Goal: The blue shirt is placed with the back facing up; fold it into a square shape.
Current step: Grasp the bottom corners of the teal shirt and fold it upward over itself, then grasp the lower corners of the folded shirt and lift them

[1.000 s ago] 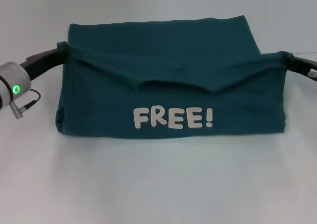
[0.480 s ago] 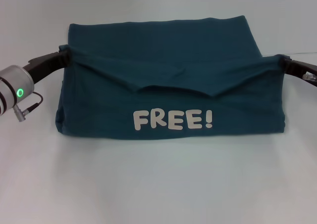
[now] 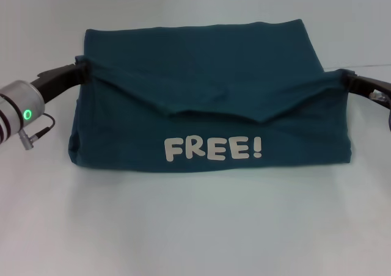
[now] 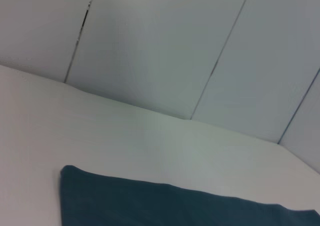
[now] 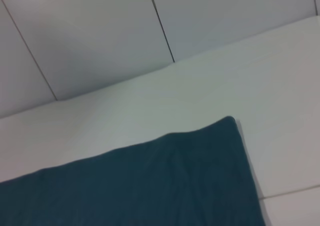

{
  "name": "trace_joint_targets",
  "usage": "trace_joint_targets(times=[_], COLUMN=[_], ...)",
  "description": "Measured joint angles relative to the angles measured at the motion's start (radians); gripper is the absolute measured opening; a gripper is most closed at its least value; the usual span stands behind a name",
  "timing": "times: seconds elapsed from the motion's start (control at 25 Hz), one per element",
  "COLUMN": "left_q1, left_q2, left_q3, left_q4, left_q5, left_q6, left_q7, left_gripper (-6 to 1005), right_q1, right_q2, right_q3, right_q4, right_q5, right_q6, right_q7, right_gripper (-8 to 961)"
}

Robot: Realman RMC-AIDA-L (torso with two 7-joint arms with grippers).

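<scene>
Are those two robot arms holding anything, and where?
Yes: the blue shirt. The left pincer and right pincer each pinch one end of its folded-over edge.

One blue shirt; two grippers: left gripper, right gripper.

White table before grey panelled wall.
</scene>
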Motion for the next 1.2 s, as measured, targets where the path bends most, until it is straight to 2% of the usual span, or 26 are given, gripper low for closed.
trace_joint_targets(times=[0.24, 0.52, 0.72, 0.8, 0.84, 1.08, 1.2], left_q1=[0.004, 0.005, 0.018, 0.031, 0.036, 0.129, 0.174], left_q2=[-0.031, -0.032, -0.025, -0.024, -0.024, -0.028, -0.035], left_q3=[0.001, -0.001, -0.002, 0.003, 0.006, 0.15, 0.203], left_q4=[0.008, 0.01, 0.018, 0.031, 0.036, 0.158, 0.21], left_q5=[0.0, -0.002, -0.002, 0.003, 0.005, 0.006, 0.006], left_q6=[0.0, -0.018, -0.027, -0.02, -0.016, 0.052, 0.102], left_q7=[0.052, 0.065, 0.059, 0.041, 0.029, -0.164, -0.22], left_gripper=[105, 107, 409, 523, 538, 627, 627], right_q1=[0.003, 0.006, -0.009, -0.024, -0.032, -0.08, -0.109], right_q2=[0.011, 0.017, 0.017, 0.018, 0.017, 0.008, 0.003], right_q3=[-0.04, -0.077, -0.077, -0.077, -0.078, -0.08, -0.1], right_q4=[0.001, -0.008, -0.026, -0.04, -0.047, -0.079, -0.101], right_q5=[0.0, -0.001, 0.021, 0.045, 0.057, 0.072, 0.068], right_q6=[0.026, 0.029, -0.005, -0.044, -0.071, -0.208, -0.26], right_q7=[-0.001, -0.001, -0.001, -0.001, -0.001, 0.027, 0.068], right_gripper=[62, 85, 282, 441, 520, 708, 799])
